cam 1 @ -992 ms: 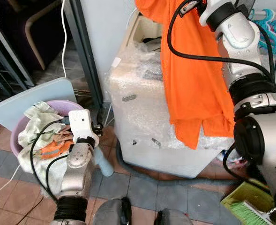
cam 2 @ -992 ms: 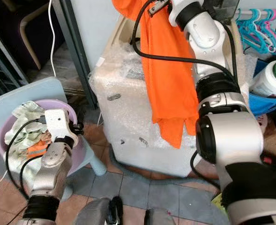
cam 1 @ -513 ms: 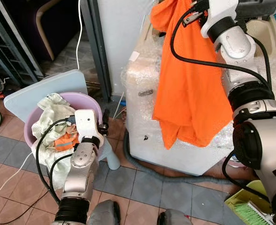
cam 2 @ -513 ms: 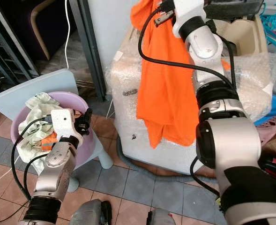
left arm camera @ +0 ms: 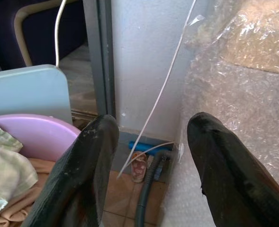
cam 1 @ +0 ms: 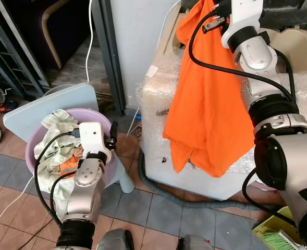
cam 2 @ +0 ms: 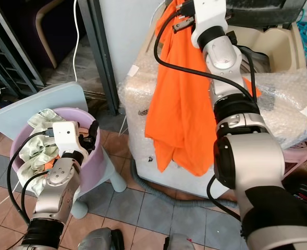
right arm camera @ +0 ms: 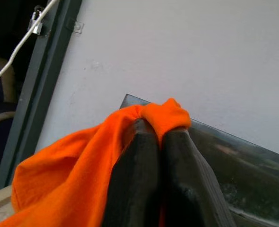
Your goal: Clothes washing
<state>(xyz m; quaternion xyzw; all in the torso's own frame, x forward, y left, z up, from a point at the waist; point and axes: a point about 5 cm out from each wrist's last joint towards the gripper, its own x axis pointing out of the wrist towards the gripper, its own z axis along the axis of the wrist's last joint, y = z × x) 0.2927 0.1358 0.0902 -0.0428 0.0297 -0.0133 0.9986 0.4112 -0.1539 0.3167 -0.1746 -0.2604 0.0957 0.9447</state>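
Note:
My right gripper (right arm camera: pixel 160 130) is shut on a bunched fold of an orange garment (cam 1: pixel 210 109). It holds the garment high above a washing machine (cam 1: pixel 158 130) wrapped in bubble wrap, and the cloth hangs down over the machine's front. The machine's open beige tub (cam 2: pixel 278 41) lies behind my right arm. My left gripper (left arm camera: pixel 151 127) is open with nothing between its fingers. It hovers at the right rim of a purple basin (cam 2: pixel 17 140) holding pale and orange-striped clothes (cam 1: pixel 54 140).
The basin rests on a light blue stool (cam 1: pixel 44 101). A dark metal door post (cam 1: pixel 109 57) and a white cable (cam 1: pixel 89 36) stand between stool and machine. A grey hose (cam 1: pixel 169 185) runs along the tiled floor at the machine's base. A green brush (cam 1: pixel 278 237) lies at the lower right.
The head view has shifted. The orange garment stays in my right gripper and its hem has swung leftwards across the machine's front. My left gripper stays by the basin.

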